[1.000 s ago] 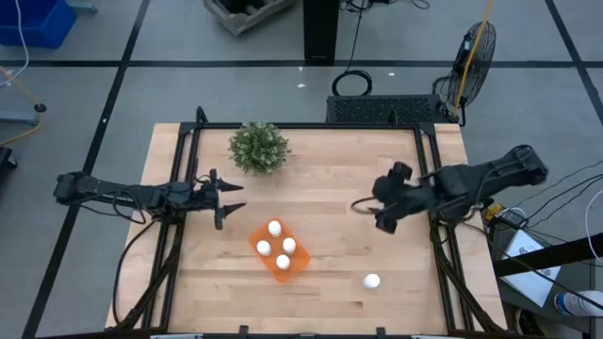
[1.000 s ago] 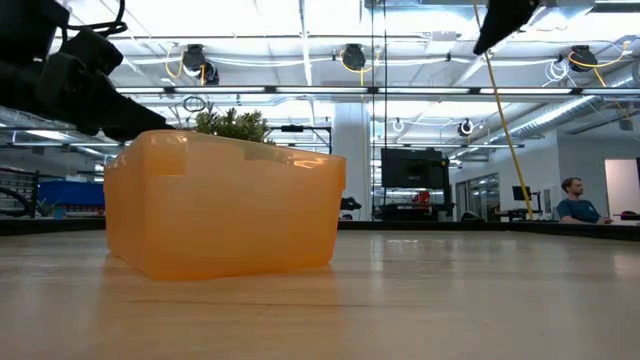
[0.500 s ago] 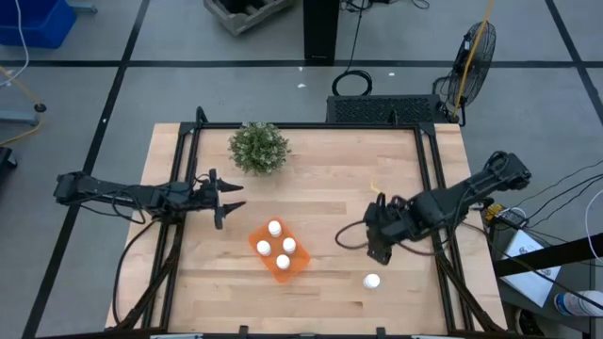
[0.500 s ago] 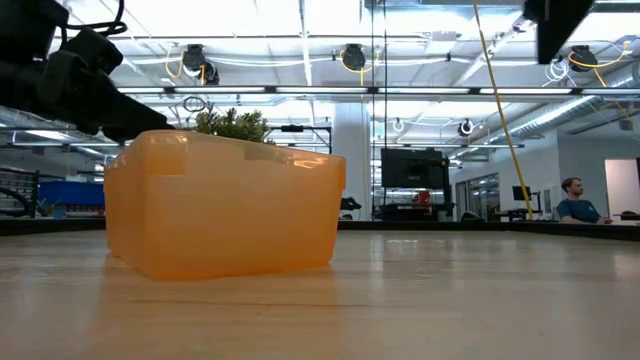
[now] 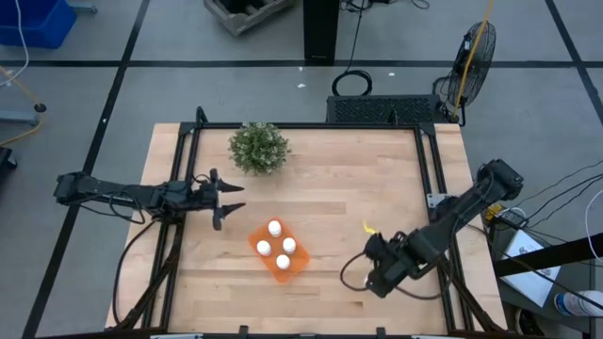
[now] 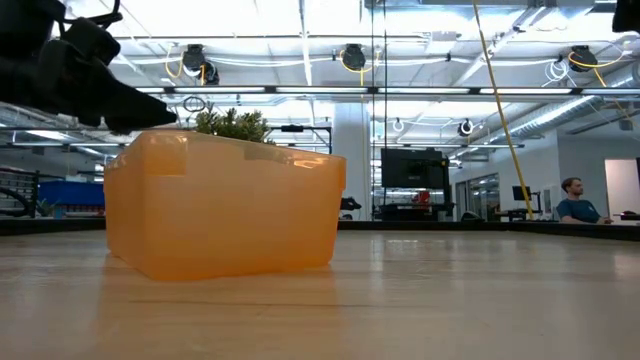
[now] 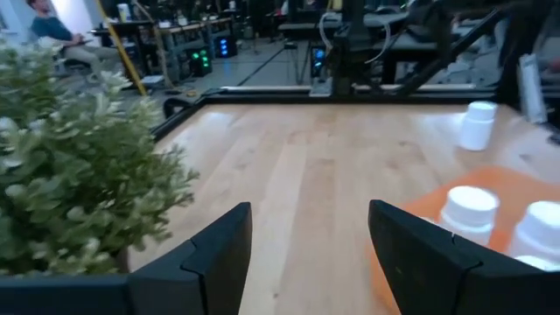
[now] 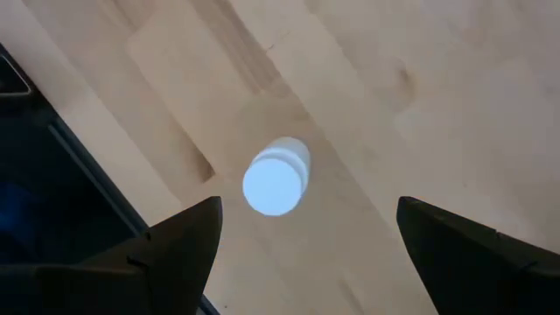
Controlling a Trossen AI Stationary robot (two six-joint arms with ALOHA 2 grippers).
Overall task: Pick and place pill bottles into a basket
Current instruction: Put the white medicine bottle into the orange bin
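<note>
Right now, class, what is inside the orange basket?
Four white pill bottles stand inside the basket, seen from above. The low view shows only its orange wall, so its floor between them stays hidden.

Both arms are showing matte black jointed links trailing black cables, left gripper [image 5: 229, 199] and right gripper [image 8: 297, 241] each wearing two wedge-shaped dark fingers [image 7: 219, 254].

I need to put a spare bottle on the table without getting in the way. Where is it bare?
Bare wood lies between the plant and the right frame rail, and along the front edge left of the basket. It is crowded near the right gripper, open above the last bottle.
</note>
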